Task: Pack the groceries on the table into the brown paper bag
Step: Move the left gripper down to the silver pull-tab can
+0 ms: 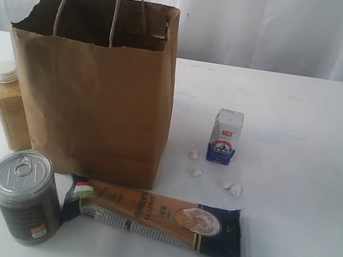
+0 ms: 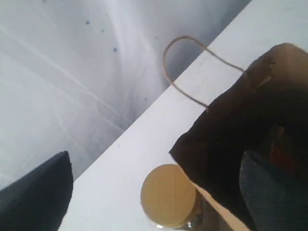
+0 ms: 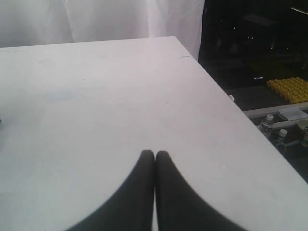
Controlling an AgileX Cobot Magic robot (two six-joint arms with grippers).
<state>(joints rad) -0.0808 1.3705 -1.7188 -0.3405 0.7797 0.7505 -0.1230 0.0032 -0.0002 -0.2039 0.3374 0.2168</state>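
Paper bag (image 1: 97, 104) upright on the table (image 1: 303, 123)
Left gripper (image 2: 155, 161) open near the bag, right gripper (image 3: 155, 154) closed and empty

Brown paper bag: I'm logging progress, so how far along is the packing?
Done: at least one item, something red; the tall brown paper bag looks dark inside. In hand: nothing; left gripper open, right gripper shut, empty. Left, on the white table: dark silver-lidded tin can, yellow-powder jar, white-blue carton, navy-orange spaghetti pack, small white lumps.
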